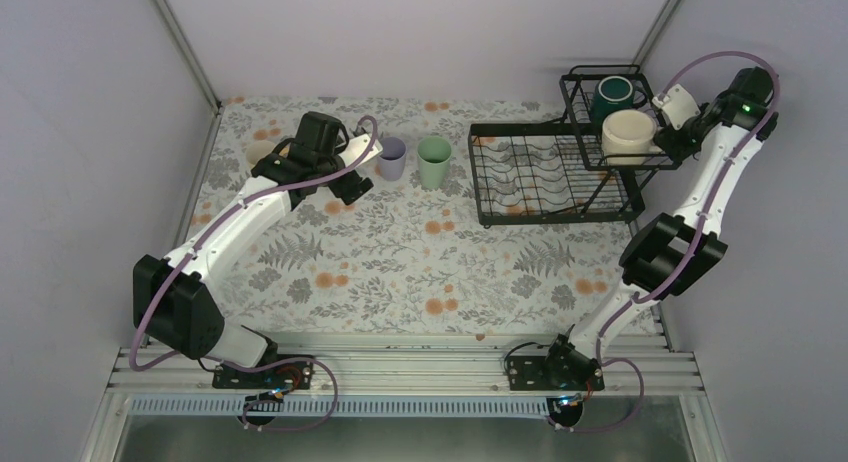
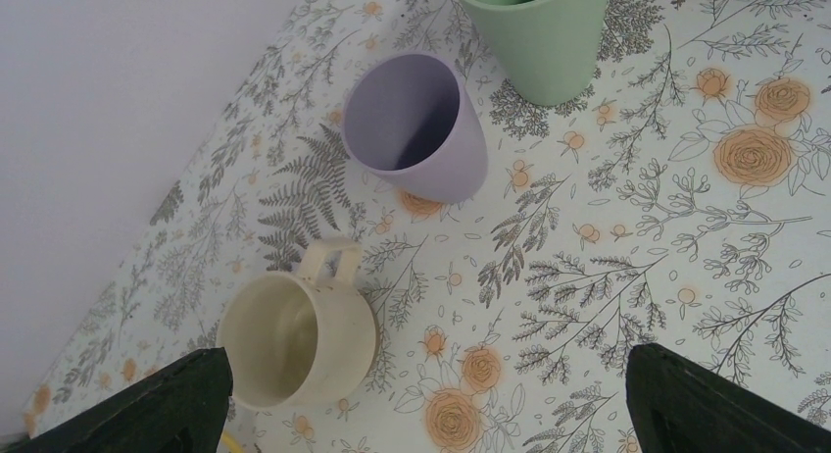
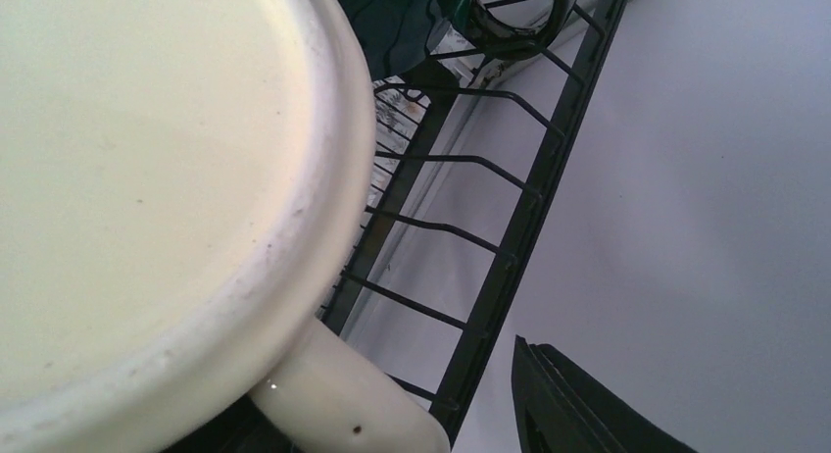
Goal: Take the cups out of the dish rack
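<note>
left gripper (image 2: pixel 423 399) wide open, nothing in it. both fingertips sit at the bottom corners of the left wrist view, above the counter (image 1: pixel 420 272) (floral print, ferns and orange roses).

three cups stand on the counter at far left, all plain, mouths up:
- pale mug (image 2: pixel 294 340), handle on the side toward the lavender cup (image 2: pixel 416 125)
- mint cup (image 2: pixel 534 31) just beside the lavender one, not touching

in the top view the pale mug is mostly hidden under the left arm.

rack (image 1: pixel 560 220) is at the far right of the counter: low tray with plate slots, raised basket (image 1: pixel 600 72) joined on its right. two mugs in the basket, close together, mouths down: green mug (image 1: pixel 612 94) at the back, cream mug (image 1: pixel 628 134) in front.

right gripper (image 1: pixel 664 137) is at the cream mug's handle, on the mug's right side. in the right wrist view the mug base fills the frame with the handle at the bottom. one dark finger (image 3: pixel 588 404) is just right of the handle, apart from it; the other is out of frame. the gripper is half open, not closed on the handle; can't tell whether it is moving.
</note>
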### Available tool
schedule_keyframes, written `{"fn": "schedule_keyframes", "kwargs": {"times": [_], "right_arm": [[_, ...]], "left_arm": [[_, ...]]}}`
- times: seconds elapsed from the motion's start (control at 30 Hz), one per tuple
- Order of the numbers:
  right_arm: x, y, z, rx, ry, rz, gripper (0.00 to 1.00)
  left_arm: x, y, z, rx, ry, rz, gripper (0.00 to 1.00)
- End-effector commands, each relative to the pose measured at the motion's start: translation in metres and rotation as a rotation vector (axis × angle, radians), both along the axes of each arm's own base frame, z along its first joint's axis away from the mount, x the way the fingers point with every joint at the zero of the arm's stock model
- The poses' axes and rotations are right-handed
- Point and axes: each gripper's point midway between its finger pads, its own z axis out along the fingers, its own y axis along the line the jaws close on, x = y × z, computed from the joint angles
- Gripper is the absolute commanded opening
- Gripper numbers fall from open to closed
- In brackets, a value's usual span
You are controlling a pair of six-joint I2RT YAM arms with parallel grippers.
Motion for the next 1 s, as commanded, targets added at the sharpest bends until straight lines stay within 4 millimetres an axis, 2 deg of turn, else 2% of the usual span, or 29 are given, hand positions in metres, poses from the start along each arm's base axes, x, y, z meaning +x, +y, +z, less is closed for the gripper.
{"fn": "schedule_keyframes", "kwargs": {"times": [0.0,0.07,0.2,0.33,0.5,0.73,0.83,0.87,0.97], "right_arm": [[0.005,0.006,0.001,0.034,-0.022,0.016,0.49],[0.005,0.009,0.004,0.046,-0.034,0.021,0.41],[0.005,0.013,0.009,0.063,-0.053,0.02,0.15],[0.003,0.015,0.016,0.064,-0.067,0.016,0.04],[-0.004,0.025,0.047,0.063,-0.143,0.013,0.03],[-0.021,0.043,0.118,0.032,-0.327,-0.005,0.03],[-0.029,0.053,0.133,0.051,-0.365,0.007,0.03],[-0.038,0.062,0.147,0.051,-0.395,0.017,0.03],[-0.048,0.082,0.161,0.121,-0.438,0.046,0.03]], "left_arm": [[-0.001,-0.002,0.011,-0.018,-0.018,-0.013,0.99],[-0.001,-0.003,0.01,-0.018,-0.015,-0.015,0.99],[-0.001,-0.005,0.01,-0.027,-0.006,-0.023,0.99],[-0.002,-0.006,0.011,-0.029,-0.004,-0.03,0.99],[-0.001,-0.008,0.011,-0.037,-0.003,-0.036,1.0],[0.002,-0.017,0.018,-0.066,0.005,-0.059,0.99],[0.01,-0.018,0.032,-0.09,-0.044,-0.032,0.99],[0.012,-0.018,0.038,-0.098,-0.065,-0.028,0.99],[0.02,-0.021,0.057,-0.128,-0.125,-0.014,0.99]]}}
